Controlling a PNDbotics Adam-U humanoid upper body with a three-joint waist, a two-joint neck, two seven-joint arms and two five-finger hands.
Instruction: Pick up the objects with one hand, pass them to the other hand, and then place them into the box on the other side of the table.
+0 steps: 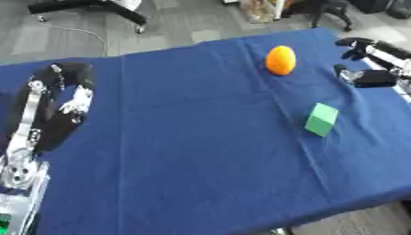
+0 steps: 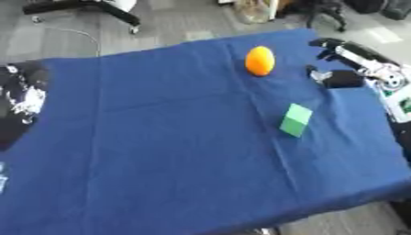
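A blue cloth (image 1: 185,151) covers the table and fills most of the frame. An orange ball (image 1: 281,60) sits on it in the upper right, and a green block (image 1: 322,119) lies below it, right of centre, well apart from the ball. The right hand (image 2: 341,64) comes in at the upper right edge, just beside the ball, its fingers spread open and holding nothing. The left hand (image 1: 68,98) is raised along the left edge of the frame, pointing up; its fingers are partly open.
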